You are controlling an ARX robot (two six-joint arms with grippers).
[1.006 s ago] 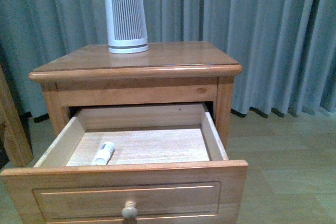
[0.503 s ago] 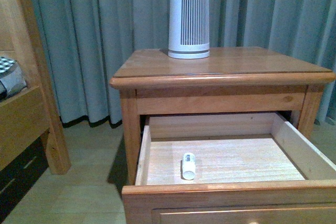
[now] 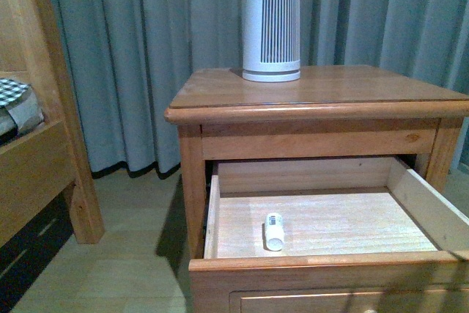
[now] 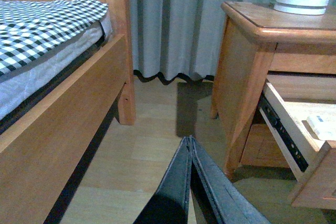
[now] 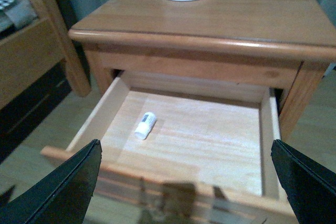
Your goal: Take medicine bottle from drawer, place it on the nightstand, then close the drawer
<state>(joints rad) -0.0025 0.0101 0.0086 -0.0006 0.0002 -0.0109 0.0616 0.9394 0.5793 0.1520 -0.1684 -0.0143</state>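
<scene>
The medicine bottle [image 3: 274,230] lies on its side on the pale floor of the pulled-out drawer [image 3: 322,263], toward its left front. In the right wrist view the bottle [image 5: 145,125] shows the same way inside the drawer [image 5: 123,165]. My right gripper [image 5: 186,179] hovers open above the drawer's front edge, with nothing between its fingers [image 5: 68,184]. My left gripper [image 4: 190,141] is shut and empty, low over the floor to the left of the nightstand [image 4: 252,30]. Neither arm appears in the front view.
A tall white ribbed appliance [image 3: 272,31] stands at the back of the nightstand top [image 3: 352,89]. A wooden bed frame [image 3: 44,144] with checked bedding [image 4: 42,30] stands to the left. Grey curtains [image 3: 132,49] hang behind.
The front view has swung to the left: the nightstand now sits right of centre and more of the bed frame has come into sight. The bottle lies in the same spot in the drawer.
</scene>
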